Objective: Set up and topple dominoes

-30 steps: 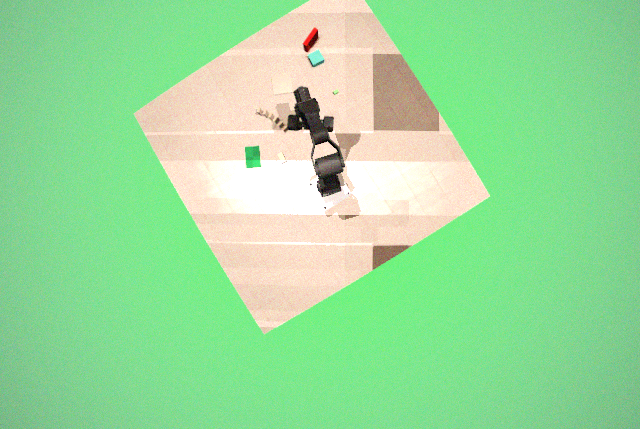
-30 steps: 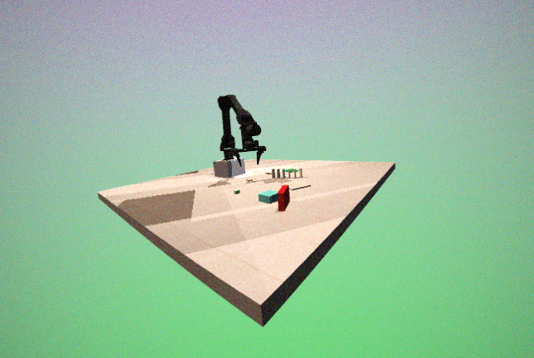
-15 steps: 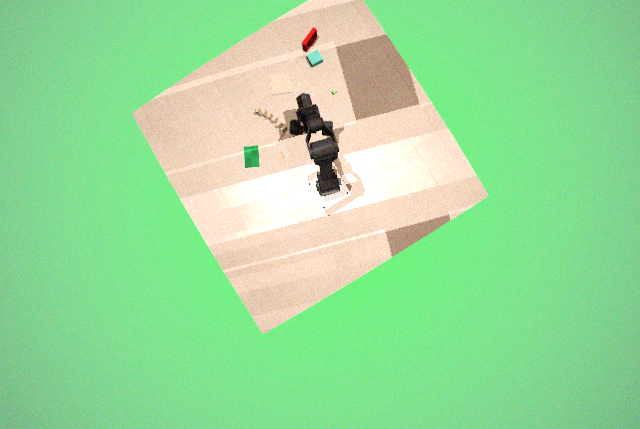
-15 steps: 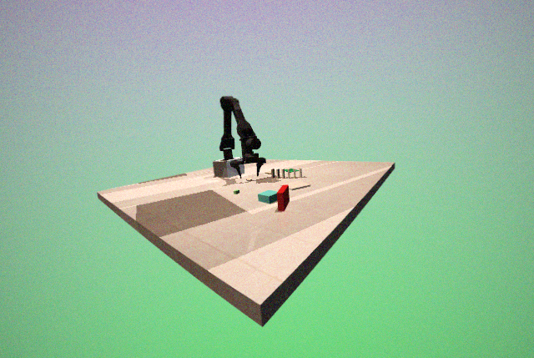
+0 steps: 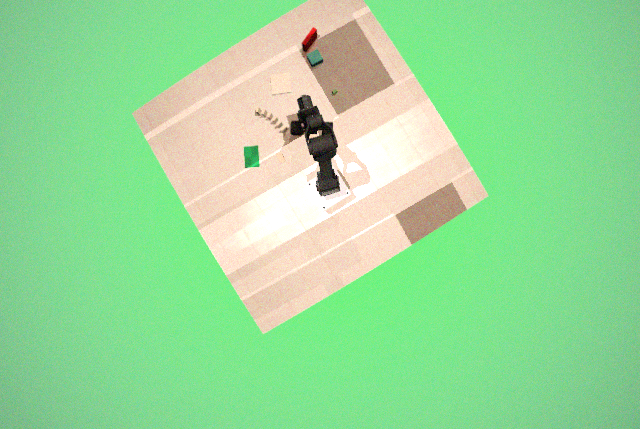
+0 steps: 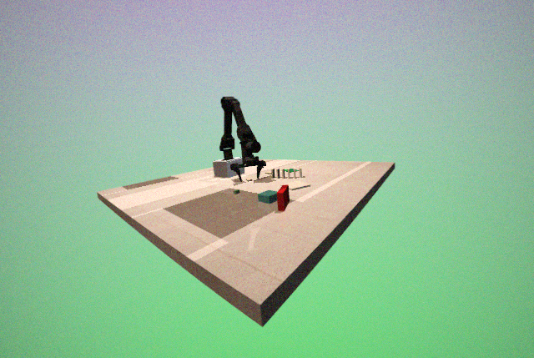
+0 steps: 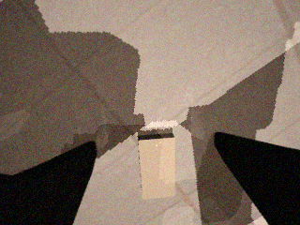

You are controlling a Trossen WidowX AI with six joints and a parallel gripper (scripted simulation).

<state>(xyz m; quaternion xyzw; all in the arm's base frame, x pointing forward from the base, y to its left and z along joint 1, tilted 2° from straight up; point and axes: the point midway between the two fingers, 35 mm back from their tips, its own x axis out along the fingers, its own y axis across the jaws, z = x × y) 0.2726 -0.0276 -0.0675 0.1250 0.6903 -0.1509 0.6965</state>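
Note:
A curved row of several tan dominoes (image 5: pixel 257 111) (image 6: pixel 300 173) stands upright. One loose tan domino (image 7: pixel 157 169) (image 6: pixel 249 180) lies flat on the table off the end of the row nearer the arm; the arm hides it in the top view. My gripper (image 5: pixel 312 128) (image 6: pixel 249 179) (image 7: pixel 157 142) is open and empty, pointing down low over this domino, with one fingertip out to each side of it and space between. A small pale flat piece (image 5: pixel 281 157), perhaps another domino, lies between the green sheet and the arm's base.
A green sheet (image 5: pixel 251 156) (image 6: pixel 291 170) lies beyond the row. A pale flat square (image 5: pixel 280 83) (image 6: pixel 300 187), a teal block (image 5: pixel 314 58) (image 6: pixel 267 196), an upright red block (image 5: pixel 309 39) (image 6: pixel 283 198) and a tiny green piece (image 5: pixel 334 92) (image 6: pixel 236 191) are on the other side.

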